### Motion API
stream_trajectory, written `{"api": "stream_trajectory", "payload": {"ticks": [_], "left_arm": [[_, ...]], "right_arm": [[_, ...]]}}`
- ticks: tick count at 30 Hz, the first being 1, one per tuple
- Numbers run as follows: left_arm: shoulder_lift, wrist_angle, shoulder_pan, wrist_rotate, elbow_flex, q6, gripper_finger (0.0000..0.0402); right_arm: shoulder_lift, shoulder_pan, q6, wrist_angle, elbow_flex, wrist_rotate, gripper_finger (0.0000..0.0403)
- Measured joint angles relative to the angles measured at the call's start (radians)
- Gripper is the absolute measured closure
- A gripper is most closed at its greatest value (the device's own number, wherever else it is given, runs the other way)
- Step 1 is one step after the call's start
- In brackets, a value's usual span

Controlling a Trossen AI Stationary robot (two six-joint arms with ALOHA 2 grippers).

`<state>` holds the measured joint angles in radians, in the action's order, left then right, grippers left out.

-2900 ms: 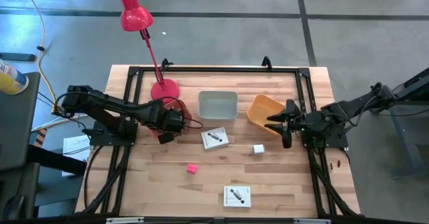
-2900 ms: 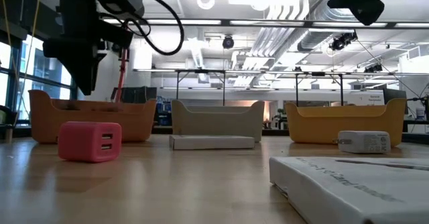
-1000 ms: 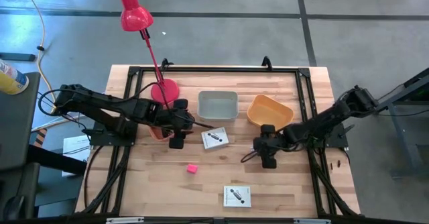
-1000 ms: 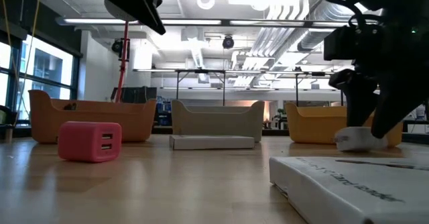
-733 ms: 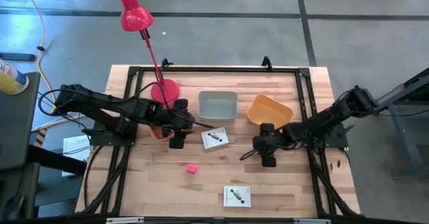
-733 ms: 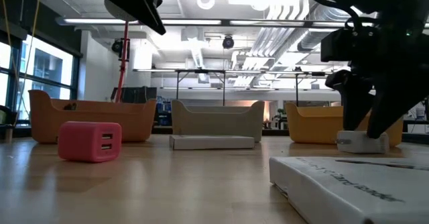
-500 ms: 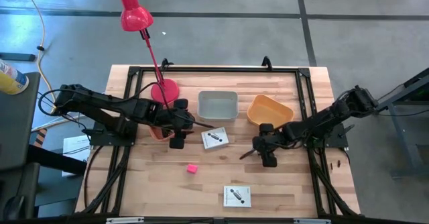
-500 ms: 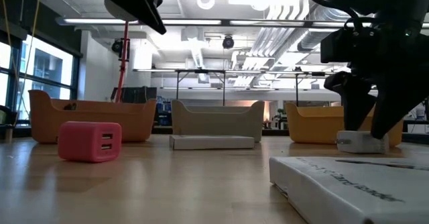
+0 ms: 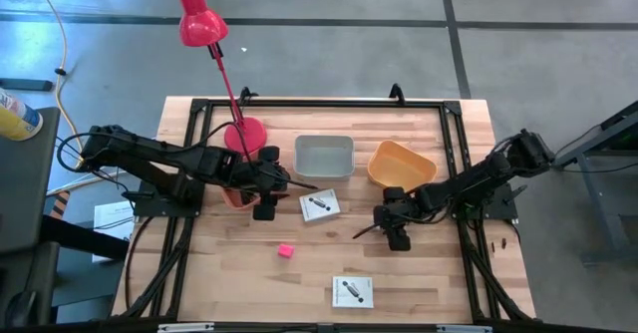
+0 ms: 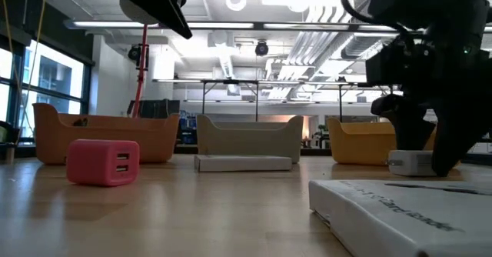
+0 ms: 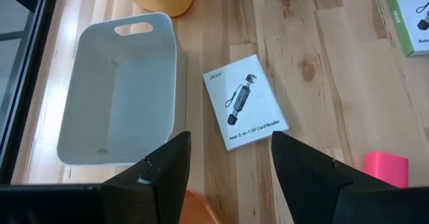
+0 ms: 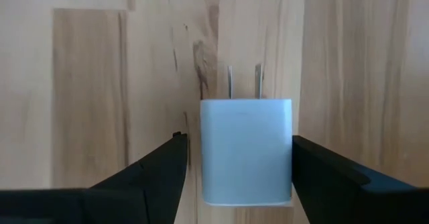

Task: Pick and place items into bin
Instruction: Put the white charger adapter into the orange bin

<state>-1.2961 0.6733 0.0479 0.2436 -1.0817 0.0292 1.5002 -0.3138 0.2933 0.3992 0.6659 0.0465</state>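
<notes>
The white block (image 12: 246, 150), a plug cube with two prongs, lies on the wood between the open fingers of my right gripper (image 12: 241, 177), which is low over it (image 9: 397, 231). In the low view the white block (image 10: 416, 163) rests on the table. My left gripper (image 11: 228, 177) hovers open above the left orange bin (image 9: 237, 197). The pink block (image 9: 285, 250) lies on the table nearer the front. One white packet (image 9: 319, 205) lies beside the left gripper, and a second packet (image 9: 352, 291) sits near the front edge. My right gripper comes at the white block from above, one finger on each of its two side faces. One finger (image 12: 315, 174) lies right along the block's side, while a slit of table shows at the other. Whether it touches, I cannot tell.
A white bin (image 9: 324, 140) stands at the middle far side, with an orange bin (image 9: 404, 164) to its right. A red desk lamp (image 9: 244, 134) stands behind the left gripper. A black frame runs round the table. Bare wood lies between the packets.
My right gripper has come a long way down around the white block and turned a good deal. The block stays on the table.
</notes>
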Motion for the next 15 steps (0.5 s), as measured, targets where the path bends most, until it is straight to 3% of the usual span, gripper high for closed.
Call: {"api": "stream_trajectory", "payload": {"ticks": [15], "left_arm": [[0.000,0.000,0.000,0.000,0.000,-0.001,0.0208]], "right_arm": [[0.006,0.000,0.050,-0.012,0.000,-0.009,0.0196]]}}
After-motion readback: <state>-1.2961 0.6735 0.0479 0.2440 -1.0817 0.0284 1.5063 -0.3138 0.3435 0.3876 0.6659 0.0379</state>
